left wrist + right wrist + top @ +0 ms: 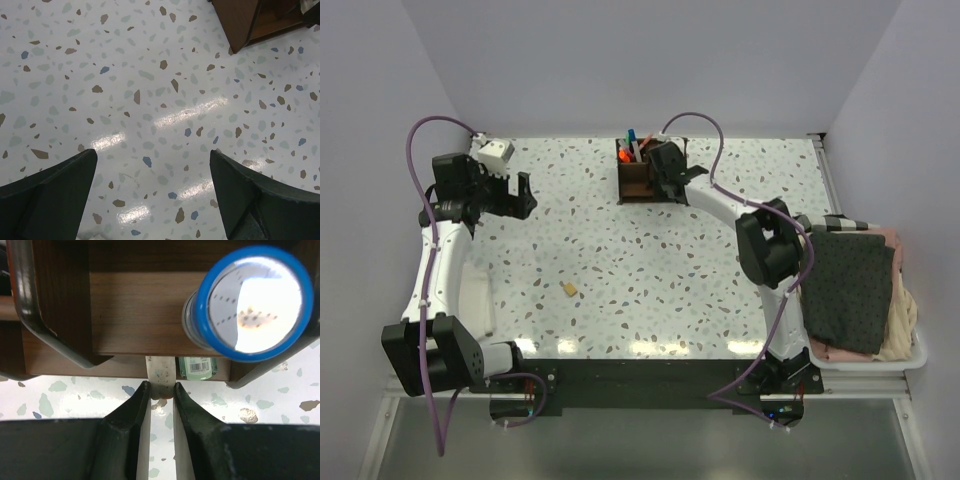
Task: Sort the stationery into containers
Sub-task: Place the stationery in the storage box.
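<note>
My right gripper is nearly closed, pinching a thin pale stick beside the wooden organizer at the tabletop's far edge. I'd centre it over a compartment before releasing. The left gripper hangs wide open and empty. A tan eraser lies mid-tabletop.

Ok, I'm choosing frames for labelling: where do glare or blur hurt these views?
Top external: sharp, glare patches on the table near the bases. Left wrist: sharp, bright streaks on the table. Right wrist: blue-rimmed cap near the lens, soft, top washed out; thin white piece in the right end effector is fairly sharp.
</note>
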`<state>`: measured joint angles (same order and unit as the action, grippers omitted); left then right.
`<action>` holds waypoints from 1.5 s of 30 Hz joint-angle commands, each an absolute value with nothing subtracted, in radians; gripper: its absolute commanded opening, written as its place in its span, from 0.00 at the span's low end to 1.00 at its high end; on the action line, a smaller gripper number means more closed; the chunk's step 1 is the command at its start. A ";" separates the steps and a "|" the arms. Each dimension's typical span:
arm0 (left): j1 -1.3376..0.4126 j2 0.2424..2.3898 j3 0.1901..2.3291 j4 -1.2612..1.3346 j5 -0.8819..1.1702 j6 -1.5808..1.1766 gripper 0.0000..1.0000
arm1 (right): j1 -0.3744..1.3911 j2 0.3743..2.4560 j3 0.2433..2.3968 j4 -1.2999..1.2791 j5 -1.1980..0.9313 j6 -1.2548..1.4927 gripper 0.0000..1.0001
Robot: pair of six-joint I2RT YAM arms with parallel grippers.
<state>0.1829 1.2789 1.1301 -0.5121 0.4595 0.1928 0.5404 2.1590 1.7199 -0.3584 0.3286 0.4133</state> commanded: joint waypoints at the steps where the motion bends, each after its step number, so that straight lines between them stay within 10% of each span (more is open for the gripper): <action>1: 0.183 1.279 1.140 -0.474 0.457 0.176 1.00 | 0.523 2.171 1.798 -0.301 0.383 0.391 0.00; 17: 0.183 1.285 1.143 -0.472 0.472 0.172 1.00 | 0.517 2.200 1.799 -0.264 0.419 0.356 0.02; 23: 0.183 1.281 1.135 -0.469 0.474 0.170 1.00 | 0.517 2.189 1.786 -0.262 0.416 0.357 0.47; 27: 0.184 1.273 1.126 -0.465 0.476 0.166 1.00 | 0.518 2.163 1.772 -0.271 0.422 0.360 0.59; 45: 0.183 1.174 1.049 -0.489 0.453 0.181 1.00 | 0.646 1.850 1.396 -0.319 0.046 0.399 0.45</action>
<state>0.1829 1.2320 1.0695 -0.5064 0.4667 0.1749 0.5480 1.9228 1.4925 -0.3408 0.1951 0.4129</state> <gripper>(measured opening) 0.997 0.438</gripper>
